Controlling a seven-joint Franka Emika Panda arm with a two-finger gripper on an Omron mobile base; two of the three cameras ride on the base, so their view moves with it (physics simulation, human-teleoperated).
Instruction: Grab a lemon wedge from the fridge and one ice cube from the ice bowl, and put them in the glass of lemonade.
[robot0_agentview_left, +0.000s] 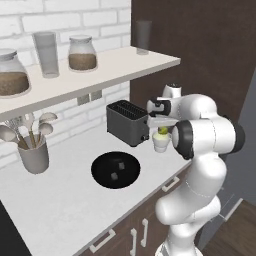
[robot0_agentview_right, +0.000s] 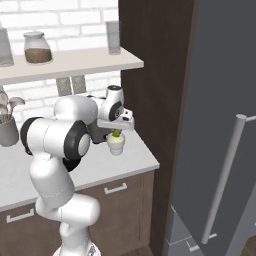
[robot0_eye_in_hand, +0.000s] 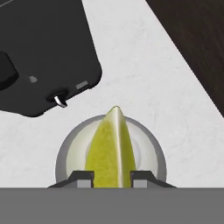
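The tiny yellow-green lemon wedge (robot0_eye_in_hand: 110, 151) sits pinched between the two dark fingertips of the gripper (robot0_eye_in_hand: 112, 176), poised directly over the small whitish tapered glass of lemonade (robot0_eye_in_hand: 70, 151), with the black toaster (robot0_eye_in_hand: 43, 52) at eleven o'clock, apparently for dropping in.

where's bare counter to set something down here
Free: the counter in front of the ice bowl, and between the bowl and utensil pot. Crowded: the toaster, glass and gripper holding the lemon wedge.
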